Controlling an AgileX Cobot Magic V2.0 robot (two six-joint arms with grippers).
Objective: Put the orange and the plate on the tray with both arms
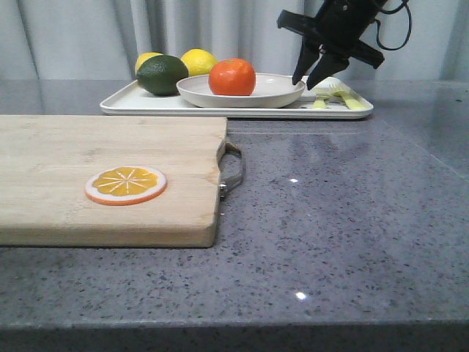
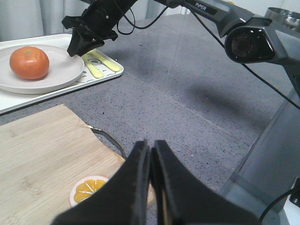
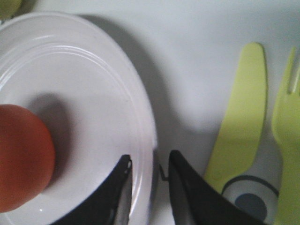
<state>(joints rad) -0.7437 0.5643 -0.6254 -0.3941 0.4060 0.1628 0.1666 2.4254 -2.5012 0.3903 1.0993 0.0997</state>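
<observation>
Nearest the front camera, a wooden cutting board (image 1: pixel 110 176) fills the left half of the frame, with a flat orange slice disc (image 1: pixel 125 184) lying on it. Beyond it, across the upper middle, the tray (image 1: pixel 242 108) sits on the grey stone table (image 1: pixel 337 220), and the plate (image 1: pixel 253 94) already rests on it with the orange (image 1: pixel 232 77) sitting inside, left of the plate's centre. A dark green fruit (image 1: pixel 162 74) and two lemons (image 1: pixel 198 61) crowd the tray's left end. At upper right, the right gripper (image 1: pixel 314 75) hangs over the plate's right rim; the right wrist view shows its fingers slightly apart, one on each side of the rim, but whether the pads actually touch it cannot be told. The left gripper (image 2: pixel 151 164), at the bottom of its own view, has its fingers pressed together on nothing and hovers over the board's near corner, well away from the tray. By my judgement, both task items are placed and the step in hand is letting go of the plate. What follows calls for a straight lift clear of the rim, without nudging the plate or rolling the orange.
</observation>
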